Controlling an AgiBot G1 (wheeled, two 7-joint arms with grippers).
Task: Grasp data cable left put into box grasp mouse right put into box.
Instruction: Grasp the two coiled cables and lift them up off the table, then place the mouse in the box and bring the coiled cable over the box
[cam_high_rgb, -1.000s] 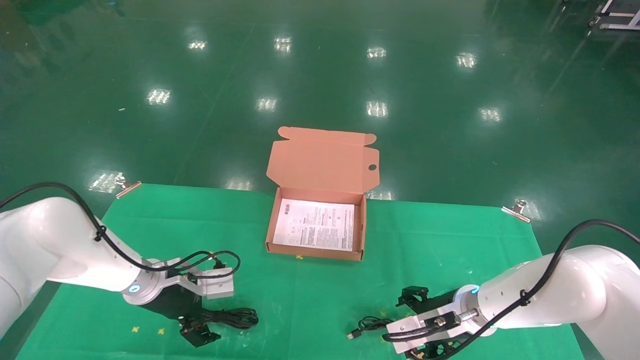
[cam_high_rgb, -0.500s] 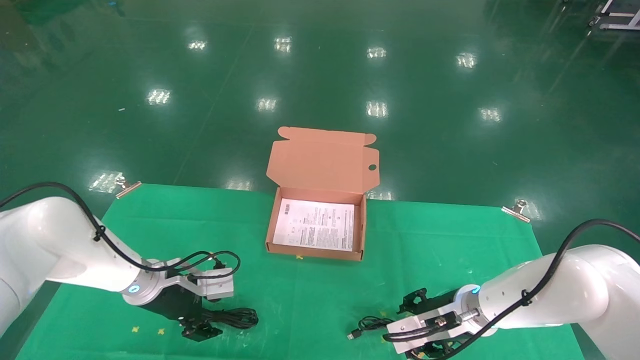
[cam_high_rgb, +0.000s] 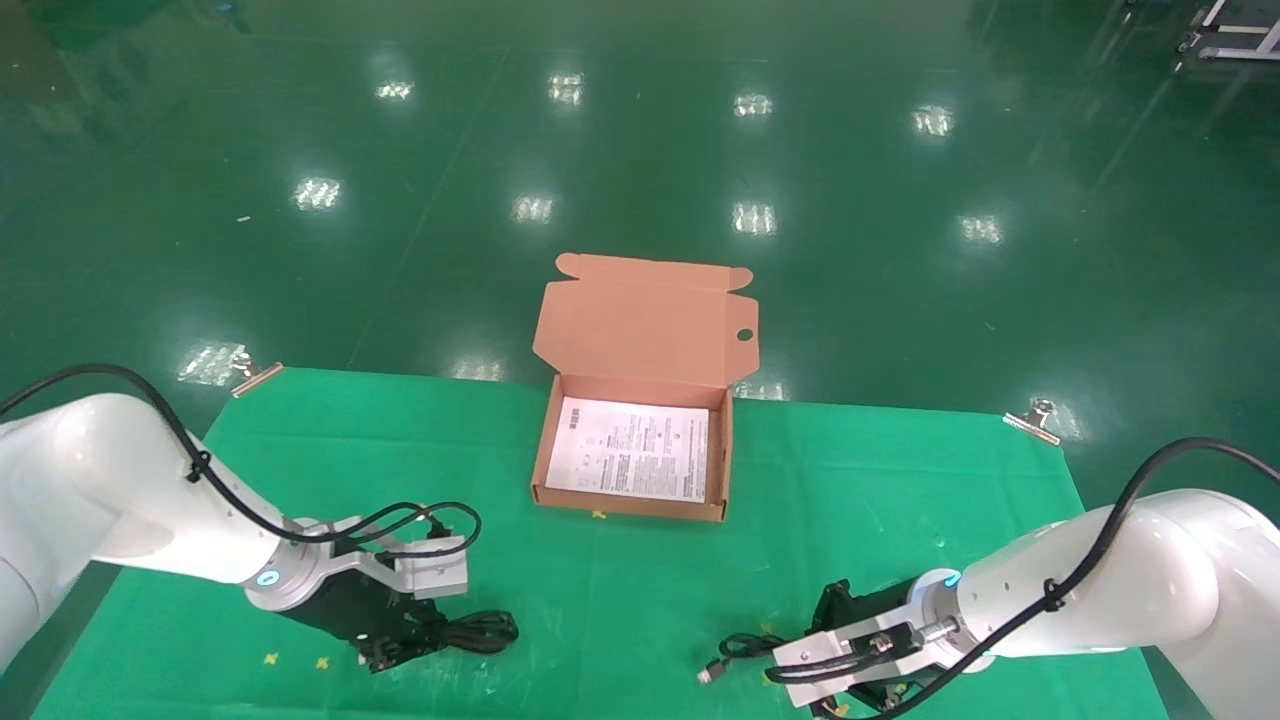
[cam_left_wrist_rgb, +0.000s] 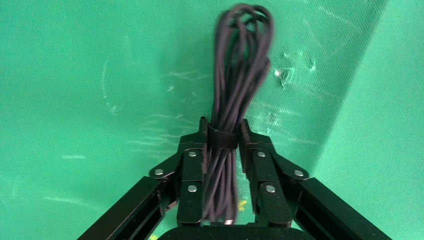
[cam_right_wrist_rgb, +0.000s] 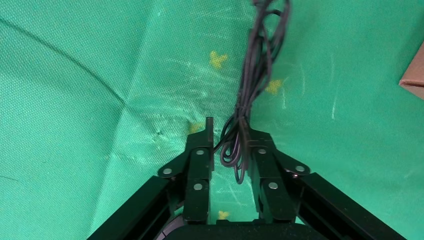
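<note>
Fingers (cam_left_wrist_rgb: 192, 172) of the L gripper (cam_left_wrist_rgb: 222, 142) squeeze the data cable (cam_left_wrist_rgb: 235, 95) at its strap, low on the green bench (cam_high_rgb: 640, 600). R gripper (cam_right_wrist_rgb: 230, 145) fingers sit part open round the mouse cord (cam_right_wrist_rgb: 250, 100). Box (cam_high_rgb: 545, 450) sits open, far from both.

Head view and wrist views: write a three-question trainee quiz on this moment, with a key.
1. True or false: the box has its lid shut.
2. What does the left pincer clamp? A. the cable B. the printed sheet C. the mouse
3. Fill in: the USB plug lies on the cloth close to the ____ pincer.

Key
1. False: the lid stands open.
2. A.
3. The right pincer.
</note>
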